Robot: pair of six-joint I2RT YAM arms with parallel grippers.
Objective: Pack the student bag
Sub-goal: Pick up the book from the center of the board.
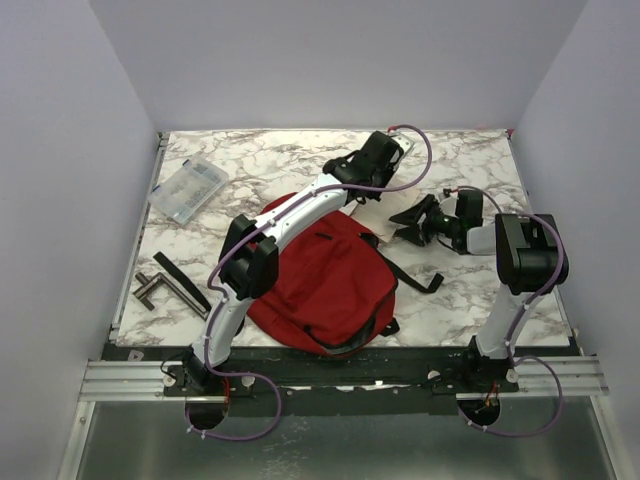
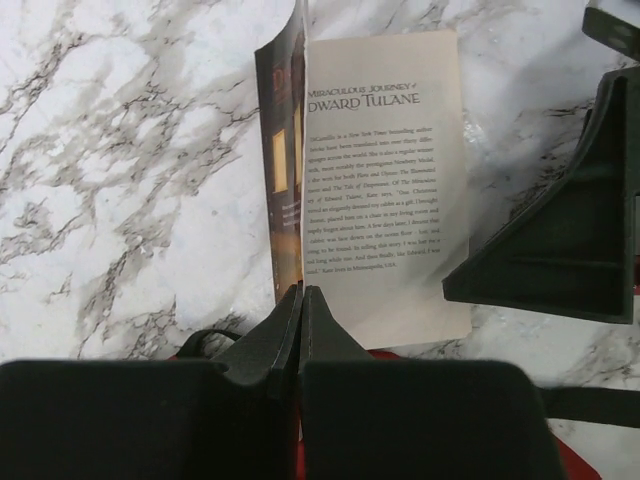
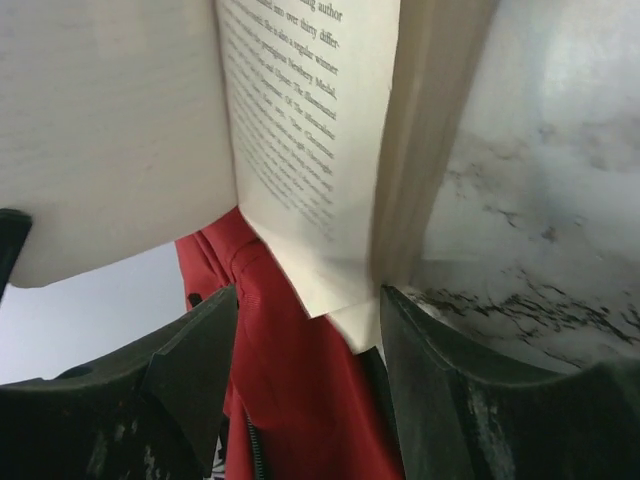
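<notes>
Plainly, the dark red soft fabric backpack (image 1: 320,285) lies flat on the white marble-patterned table (image 1: 480,170), near the front edge and between the two arm bases, with its black straps trailing to the right. The left arm stretches across it and hides part of its upper left side.

The left gripper (image 2: 302,290) is clenched on the lower edge of a thin paperback book (image 2: 385,170). Its fingers are pressed together around the dark cover, which stands on edge, and a pale printed page lies open to the right (the heading reads "Miraculous Journey of Edward Tulane"). From above the book is only a small white patch past the wrist, beyond the bag's far edge. A sliver of red fabric shows at the bottom of the left wrist view.

The right gripper (image 3: 308,300) is spread wide and grasps nothing. In its own view the book's pages fill the top of the picture, cut off by the edge, and a page corner hangs between the two fingers. It seems to touch neither, though the blur makes this hard to tell. Red bag fabric lies underneath.

A clear plastic case (image 1: 188,188) sits at the far left of the table. Nearer, a black flat strip (image 1: 180,280) and a grey T-shaped piece (image 1: 160,290) lie together, too small to identify.
</notes>
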